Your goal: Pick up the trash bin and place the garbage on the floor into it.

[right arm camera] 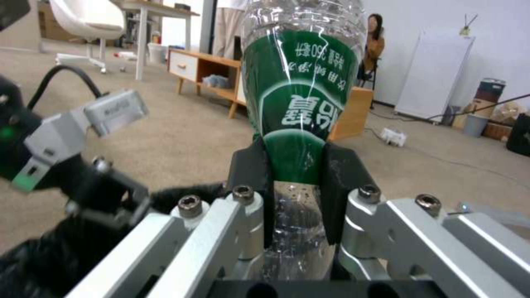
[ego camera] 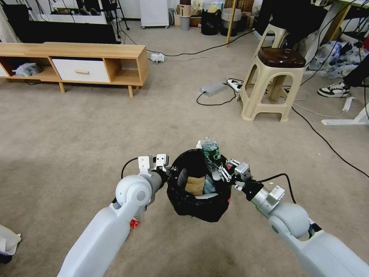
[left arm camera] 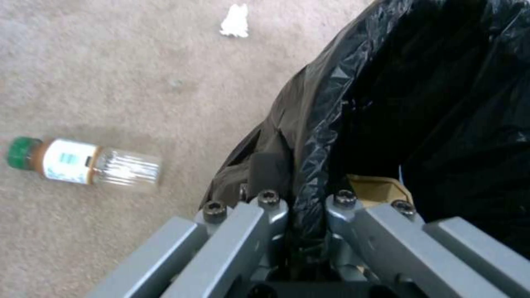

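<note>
I have the left gripper [left arm camera: 298,207] pinching the trash bin [ego camera: 198,192] rim, holding it above the floor [ego camera: 96,127]; right gripper [right arm camera: 295,194] fingers clamp a green-labelled bottle [ego camera: 211,154] over it.

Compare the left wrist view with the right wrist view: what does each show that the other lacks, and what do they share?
Left wrist alone: brown paper inside the bin, a green-capped bottle lying on the floor, and a white wad farther off.

Right wrist alone: the right gripper shut on a green-labelled bottle held upside down, with a wooden cabinet behind.

Both: the left gripper on the black bag at the bin rim, and the carpet.
</note>
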Robot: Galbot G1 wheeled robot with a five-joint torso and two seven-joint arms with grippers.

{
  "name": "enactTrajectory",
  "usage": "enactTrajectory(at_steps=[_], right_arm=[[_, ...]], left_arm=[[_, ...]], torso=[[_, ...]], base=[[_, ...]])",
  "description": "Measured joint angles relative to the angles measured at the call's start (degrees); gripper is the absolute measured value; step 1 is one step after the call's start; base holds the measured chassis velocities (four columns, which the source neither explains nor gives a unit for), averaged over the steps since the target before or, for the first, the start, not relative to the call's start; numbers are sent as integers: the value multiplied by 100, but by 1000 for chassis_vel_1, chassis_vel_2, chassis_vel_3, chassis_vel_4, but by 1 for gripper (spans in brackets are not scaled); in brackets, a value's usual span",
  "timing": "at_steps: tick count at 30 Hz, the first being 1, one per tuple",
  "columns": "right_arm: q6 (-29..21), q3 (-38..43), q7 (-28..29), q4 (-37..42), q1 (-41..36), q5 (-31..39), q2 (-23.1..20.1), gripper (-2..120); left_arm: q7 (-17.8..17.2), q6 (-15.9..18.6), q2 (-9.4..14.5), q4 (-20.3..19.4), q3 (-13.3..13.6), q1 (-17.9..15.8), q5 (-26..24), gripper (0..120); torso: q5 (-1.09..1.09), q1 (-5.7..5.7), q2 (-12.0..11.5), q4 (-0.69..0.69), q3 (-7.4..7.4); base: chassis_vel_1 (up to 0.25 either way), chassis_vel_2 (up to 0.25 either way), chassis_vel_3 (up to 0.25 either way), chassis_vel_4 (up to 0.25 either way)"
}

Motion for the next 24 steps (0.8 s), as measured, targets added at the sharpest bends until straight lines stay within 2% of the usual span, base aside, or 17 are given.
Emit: enactTrajectory(at_steps=[8,15,18,21,22,23,24], right_arm=[[7,-38,7,-56,-5,-6,73,16],[39,21,115,-50,-69,-95,83,16],[48,-20,294,-70,-62,-184,129,31],[48,-32,311,-78,-58,-203,137,34],[48,-47,337,-91,-48,-239,152,41],[48,-51,350,-93,-48,-248,158,43],[48,-55,382,-94,-52,-253,163,53]], left_arm=[[2,0,-138,39,169,-24,19,0],[2,-1,-74,3,179,27,26,0],[1,-1,-55,-56,165,110,27,0],[-2,-1,-51,-66,162,117,28,0],[-9,-1,-42,-86,154,121,29,0],[-12,-1,-38,-97,149,122,29,0],[-19,-1,-27,-126,135,122,28,0]], torso=[[0,0,0,-1,0],[0,0,0,0,0],[0,0,0,0,0],[0,0,0,0,0],[0,0,0,0,0],[0,0,0,0,0],[0,0,0,0,0]], base=[[0,0,0,0],[0,0,0,0],[0,0,0,0],[0,0,0,0],[0,0,0,0],[0,0,0,0],[0,0,0,0]])
